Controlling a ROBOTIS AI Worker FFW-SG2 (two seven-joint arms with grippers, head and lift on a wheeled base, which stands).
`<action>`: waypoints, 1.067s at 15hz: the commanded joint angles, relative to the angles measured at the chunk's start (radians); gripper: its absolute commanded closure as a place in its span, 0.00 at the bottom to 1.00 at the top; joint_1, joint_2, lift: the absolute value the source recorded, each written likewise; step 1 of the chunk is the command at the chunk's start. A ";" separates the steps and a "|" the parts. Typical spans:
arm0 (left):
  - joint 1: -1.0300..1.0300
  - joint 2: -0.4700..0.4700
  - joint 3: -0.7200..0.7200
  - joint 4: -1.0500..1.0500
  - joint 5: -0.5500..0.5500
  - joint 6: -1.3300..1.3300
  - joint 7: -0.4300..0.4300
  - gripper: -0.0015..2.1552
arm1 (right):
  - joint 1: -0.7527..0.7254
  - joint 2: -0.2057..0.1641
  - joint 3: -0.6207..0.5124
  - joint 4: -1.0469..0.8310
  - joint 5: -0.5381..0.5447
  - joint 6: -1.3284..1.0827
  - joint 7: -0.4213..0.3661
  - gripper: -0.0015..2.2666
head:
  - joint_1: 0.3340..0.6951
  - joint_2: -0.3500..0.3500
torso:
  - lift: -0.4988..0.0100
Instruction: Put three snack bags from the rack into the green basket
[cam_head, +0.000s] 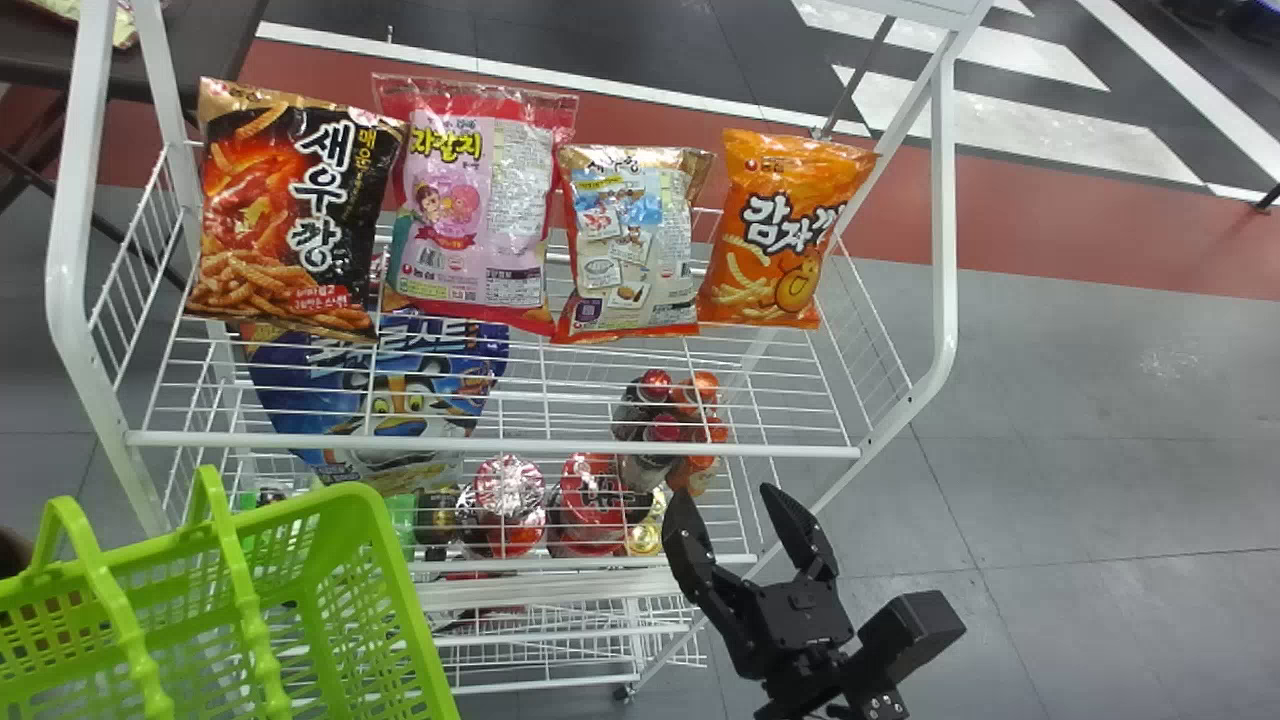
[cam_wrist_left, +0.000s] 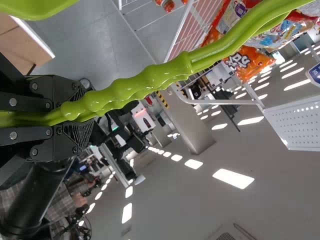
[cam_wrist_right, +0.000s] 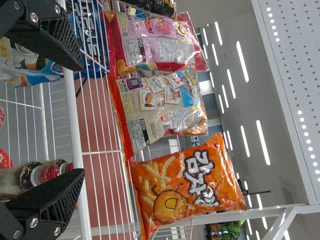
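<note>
Four snack bags stand in a row on the white rack's top shelf: a black bag (cam_head: 350, 200), a pink bag (cam_head: 465, 215), a pale bag with red edges (cam_head: 640, 250) and an orange bag (cam_head: 780, 235). At the lower right of the head view, my right gripper (cam_head: 728, 492) is open and empty, below the shelf's front bar. From its own wrist, the right gripper (cam_wrist_right: 79, 120) faces the pale bag (cam_wrist_right: 162, 107) and the orange bag (cam_wrist_right: 182, 185). The green basket (cam_head: 395, 575) is at lower left. My left gripper (cam_wrist_left: 82, 112) is shut on its handle (cam_wrist_left: 135, 90).
The rack's front bar (cam_head: 560, 447) crosses in front of the bags, with side frames rising at both ends. Lower shelves hold a blue bag (cam_head: 420, 390), bottles (cam_head: 665, 430) and red-lidded tubs (cam_head: 590, 510). Open floor (cam_head: 1080, 450) lies to the right.
</note>
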 joint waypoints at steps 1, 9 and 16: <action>-0.001 -0.003 -0.001 0.001 0.000 -0.001 0.000 1.00 | 0.002 0.000 0.000 -0.003 0.000 0.000 0.000 0.04 | 1.00 0.00 | 0.98; -0.001 -0.003 0.002 0.004 0.000 -0.001 -0.005 1.00 | 0.002 0.005 0.000 -0.005 0.002 0.000 0.000 0.04 | 1.00 0.00 | 0.98; -0.006 -0.003 0.004 0.014 0.002 0.002 -0.011 1.00 | -0.021 0.009 0.021 -0.035 0.002 0.049 0.011 0.04 | 1.00 0.00 | 0.98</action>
